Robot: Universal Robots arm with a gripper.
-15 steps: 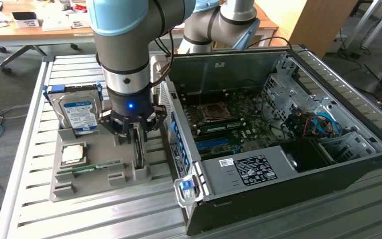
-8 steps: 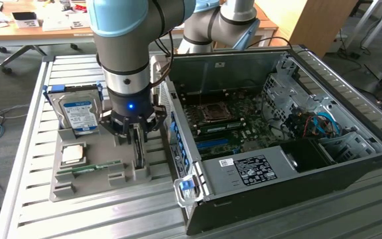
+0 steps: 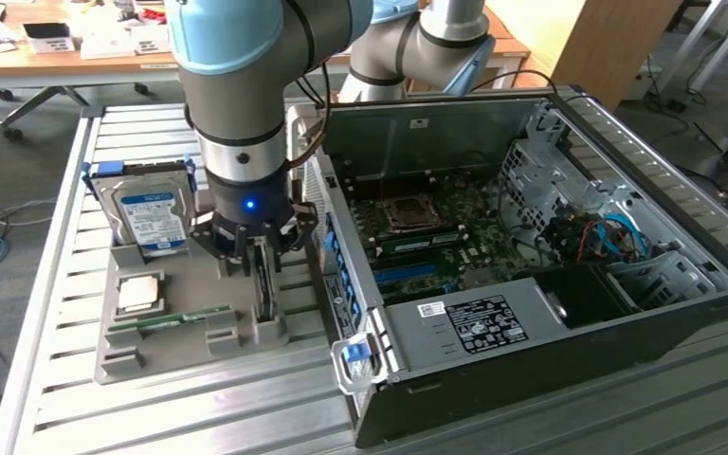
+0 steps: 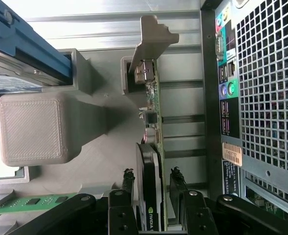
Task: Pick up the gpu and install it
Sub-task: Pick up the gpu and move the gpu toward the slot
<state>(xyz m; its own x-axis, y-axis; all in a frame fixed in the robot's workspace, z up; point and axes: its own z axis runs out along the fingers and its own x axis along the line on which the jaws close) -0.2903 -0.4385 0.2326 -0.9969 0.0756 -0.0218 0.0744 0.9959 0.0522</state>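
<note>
One gpu (image 3: 265, 296) stands on edge in a slot of the grey holder (image 3: 231, 346) on the metal table (image 3: 149, 417), just beside the one open computer case (image 3: 567, 275). The single gripper (image 3: 261, 258) hangs directly over the card, its two fingers (image 4: 128, 183) lowered on either side of it. In the wrist view the gripper (image 4: 152, 177) straddles the gpu (image 4: 149, 164): one finger sits beside the black cooler face and the other beside the green board, each with a thin gap showing, so the jaws stand apart and are not clamped on the card. The card's one silver end bracket (image 4: 151, 34) rises at the far end of the slot, away from the fingers. The holder (image 4: 31, 127) also carries one hard drive (image 3: 149, 213) with a blue-white label standing upright, one square processor chip (image 3: 140, 292) lying flat, and one long green memory stick (image 3: 174, 318) lying on its side
</note>
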